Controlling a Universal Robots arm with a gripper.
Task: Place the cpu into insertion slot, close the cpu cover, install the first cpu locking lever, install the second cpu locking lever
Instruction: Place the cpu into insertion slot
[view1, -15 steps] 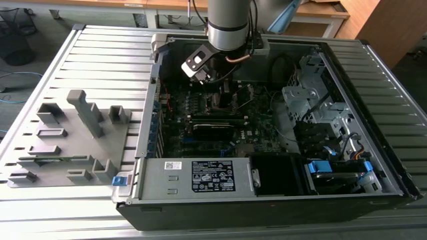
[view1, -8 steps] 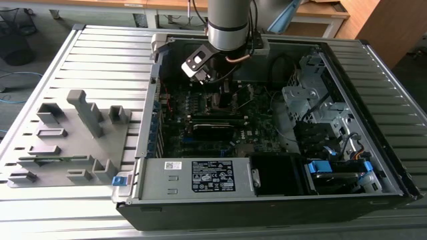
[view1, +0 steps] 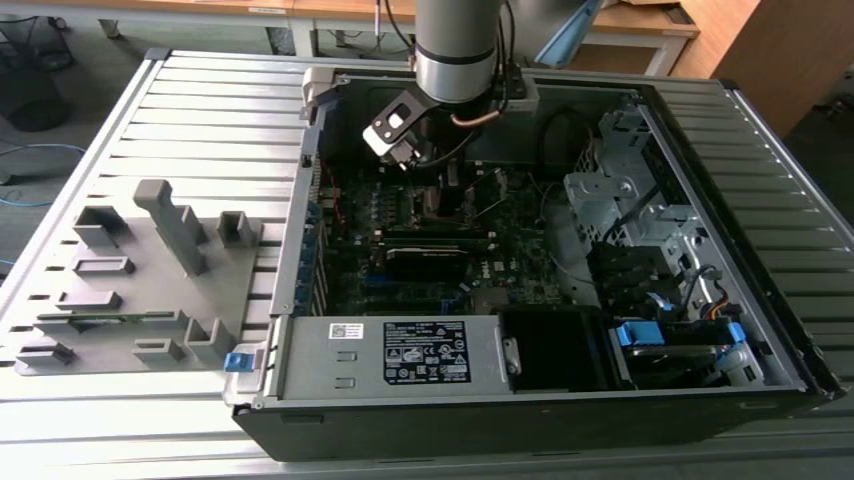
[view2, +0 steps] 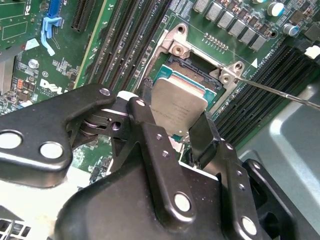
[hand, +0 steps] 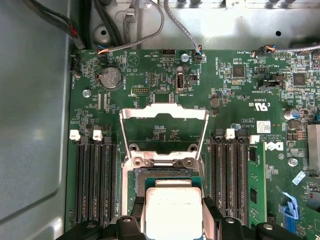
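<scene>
Black two-finger claw (hand: 172, 204) pinches the small silver-tan square cpu (hand: 172, 216) by opposite edges — held over the square black insertion slot (hand: 162, 175). Thin silver-grey cpu cover (hand: 164, 111) stands flipped open beyond; long black memory slots (hand: 95, 180) crowd both flanks. Exterior view: claw at the dark green motherboard's (view1: 354, 230) twelve o'clock

The slot (hand: 167, 175) is largely covered by the cpu (hand: 172, 212), whose gripped end is cut off in the first wrist view and hidden behind the fingers (view2: 152, 145) in the second wrist view.
</scene>
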